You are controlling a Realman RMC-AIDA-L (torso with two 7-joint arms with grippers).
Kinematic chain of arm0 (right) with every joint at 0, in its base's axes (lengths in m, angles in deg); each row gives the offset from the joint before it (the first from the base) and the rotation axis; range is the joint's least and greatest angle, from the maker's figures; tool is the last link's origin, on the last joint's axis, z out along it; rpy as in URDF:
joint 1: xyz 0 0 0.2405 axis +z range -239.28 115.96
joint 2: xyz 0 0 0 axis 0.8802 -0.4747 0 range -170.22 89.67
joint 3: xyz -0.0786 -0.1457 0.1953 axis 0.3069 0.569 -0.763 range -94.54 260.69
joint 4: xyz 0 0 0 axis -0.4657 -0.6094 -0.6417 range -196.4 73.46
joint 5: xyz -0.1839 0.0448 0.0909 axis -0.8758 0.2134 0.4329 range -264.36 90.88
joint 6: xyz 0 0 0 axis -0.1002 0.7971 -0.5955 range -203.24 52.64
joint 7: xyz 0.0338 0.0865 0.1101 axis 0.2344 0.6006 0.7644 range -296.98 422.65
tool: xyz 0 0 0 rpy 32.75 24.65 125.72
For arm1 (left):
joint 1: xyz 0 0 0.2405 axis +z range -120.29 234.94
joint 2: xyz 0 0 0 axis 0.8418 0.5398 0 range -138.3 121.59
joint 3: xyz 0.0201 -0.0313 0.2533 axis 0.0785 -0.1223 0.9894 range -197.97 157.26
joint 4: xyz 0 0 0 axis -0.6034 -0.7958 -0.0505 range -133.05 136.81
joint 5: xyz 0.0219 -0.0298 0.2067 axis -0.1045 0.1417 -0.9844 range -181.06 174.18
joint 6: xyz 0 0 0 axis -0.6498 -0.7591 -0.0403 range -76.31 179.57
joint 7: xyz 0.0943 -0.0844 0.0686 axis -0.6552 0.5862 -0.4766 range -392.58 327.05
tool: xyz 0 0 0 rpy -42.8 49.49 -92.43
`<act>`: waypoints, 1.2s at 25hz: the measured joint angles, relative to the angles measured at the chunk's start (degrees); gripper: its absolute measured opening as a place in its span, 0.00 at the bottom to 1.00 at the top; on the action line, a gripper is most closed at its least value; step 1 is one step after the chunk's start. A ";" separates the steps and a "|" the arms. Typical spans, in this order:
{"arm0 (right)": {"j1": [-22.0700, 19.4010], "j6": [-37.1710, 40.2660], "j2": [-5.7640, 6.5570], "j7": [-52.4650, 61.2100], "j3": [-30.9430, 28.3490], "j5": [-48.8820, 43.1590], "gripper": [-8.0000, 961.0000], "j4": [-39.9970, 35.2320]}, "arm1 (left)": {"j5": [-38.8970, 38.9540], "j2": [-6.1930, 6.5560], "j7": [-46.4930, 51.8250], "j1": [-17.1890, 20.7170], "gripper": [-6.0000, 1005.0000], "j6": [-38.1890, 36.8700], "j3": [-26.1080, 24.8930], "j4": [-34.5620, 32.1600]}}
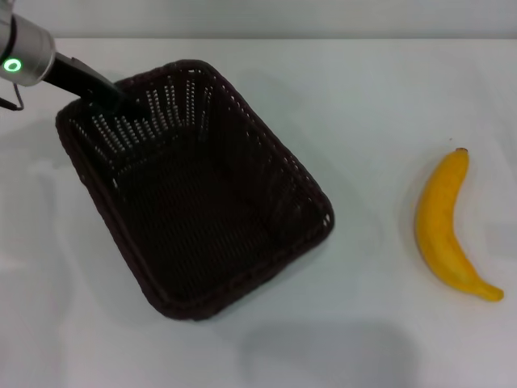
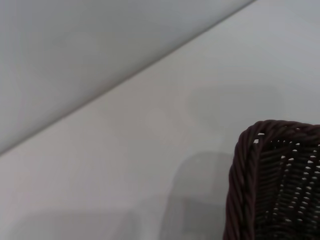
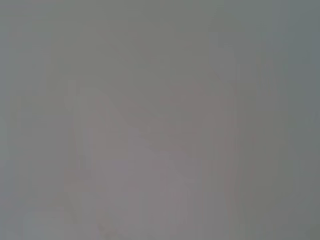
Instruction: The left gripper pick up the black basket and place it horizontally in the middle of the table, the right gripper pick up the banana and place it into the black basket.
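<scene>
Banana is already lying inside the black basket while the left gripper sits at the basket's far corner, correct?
Not quite: the head view shows the banana lying on the table, apart from the black basket. The left gripper is at the basket's far corner.

Plain grey wall (image 1: 323,16) behind — even, soft light.

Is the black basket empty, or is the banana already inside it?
Empty. The black basket shows only its woven bottom; the banana lies on the table, apart from it.
</scene>
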 joint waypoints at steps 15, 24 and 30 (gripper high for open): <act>0.50 0.07 -0.07 0.08 0.13 0.00 0.91 0.14 | 8.55 2.84 15.23 4.22 0.25 13.45 -0.62 -5.57; 0.61 0.31 0.05 0.75 0.18 0.00 0.91 -0.16 | 19.52 3.47 15.50 9.24 0.19 17.75 -4.15 -6.52; 0.51 1.05 0.12 0.22 -0.41 0.25 0.91 -0.45 | 26.09 3.14 15.47 13.92 0.18 18.11 -9.16 -6.02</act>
